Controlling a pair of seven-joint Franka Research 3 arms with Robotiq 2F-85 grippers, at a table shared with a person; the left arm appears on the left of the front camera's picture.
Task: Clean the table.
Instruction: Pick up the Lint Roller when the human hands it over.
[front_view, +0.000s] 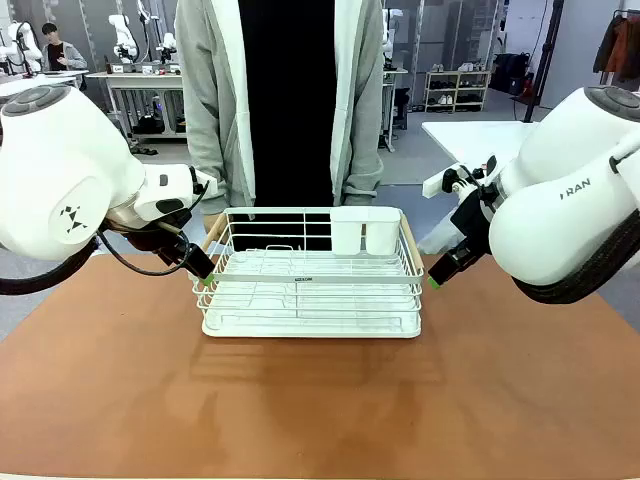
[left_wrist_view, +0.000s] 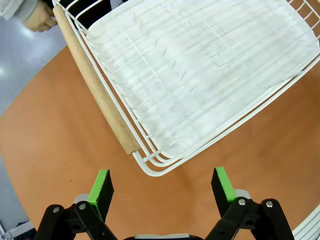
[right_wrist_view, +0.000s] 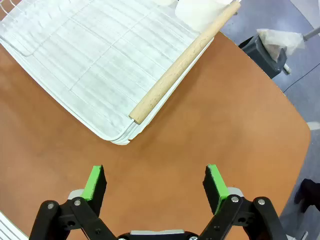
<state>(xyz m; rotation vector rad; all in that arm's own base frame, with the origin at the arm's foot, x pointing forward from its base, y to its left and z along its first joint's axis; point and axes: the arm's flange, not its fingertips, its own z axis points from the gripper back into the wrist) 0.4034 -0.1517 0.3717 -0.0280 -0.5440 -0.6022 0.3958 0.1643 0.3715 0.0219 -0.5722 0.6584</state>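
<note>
grippers count two. the left gripper (front_view: 203, 268) hangs just left of the dish rack (front_view: 300, 322), jaws spread wide on nothing, with the rack's left wooden handle (left_wrist_view: 95, 85) between it and the wire bed. one rack stands on the table (front_view: 320, 410), which spreads out in front of it and to both sides. two white cups (front_view: 365, 230) sit in the rack's far right corner, and one person (front_view: 290, 100) stands behind the rack. beyond the rack's right handle (right_wrist_view: 182, 62) hangs the right gripper (front_view: 440, 272), jaws likewise wide and empty.
</note>
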